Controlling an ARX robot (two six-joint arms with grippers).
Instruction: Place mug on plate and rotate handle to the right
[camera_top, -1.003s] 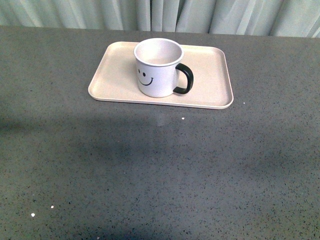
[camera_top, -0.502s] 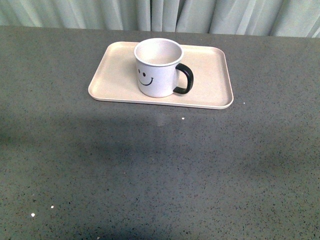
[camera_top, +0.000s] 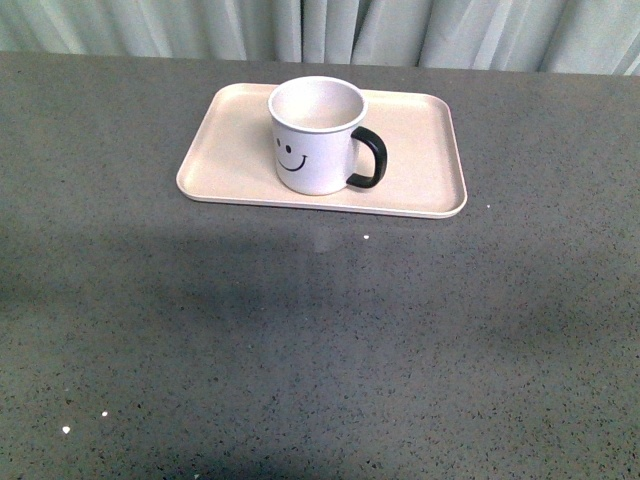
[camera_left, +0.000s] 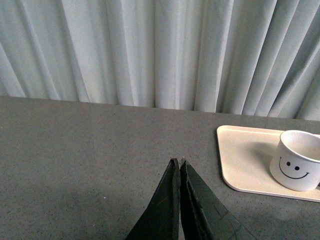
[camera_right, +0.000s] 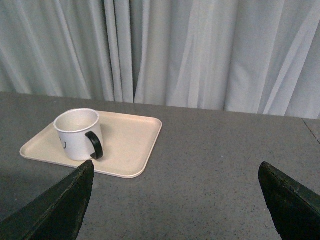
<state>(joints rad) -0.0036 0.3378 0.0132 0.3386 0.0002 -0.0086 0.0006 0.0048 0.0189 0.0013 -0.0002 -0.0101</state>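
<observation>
The white mug with a black smiley face stands upright on the pale pink-beige plate at the far middle of the table. Its black handle points to the right. Neither gripper shows in the front view. In the left wrist view my left gripper is shut and empty over bare table, well apart from the plate and mug. In the right wrist view my right gripper is open wide and empty, apart from the plate and mug.
The grey speckled table stretches in front of the plate. Pale pleated curtains hang behind the table's far edge. A few white specks lie near the front left.
A dark shadow on the table at the left and near edge looks about the same. The mug and plate have not moved.
</observation>
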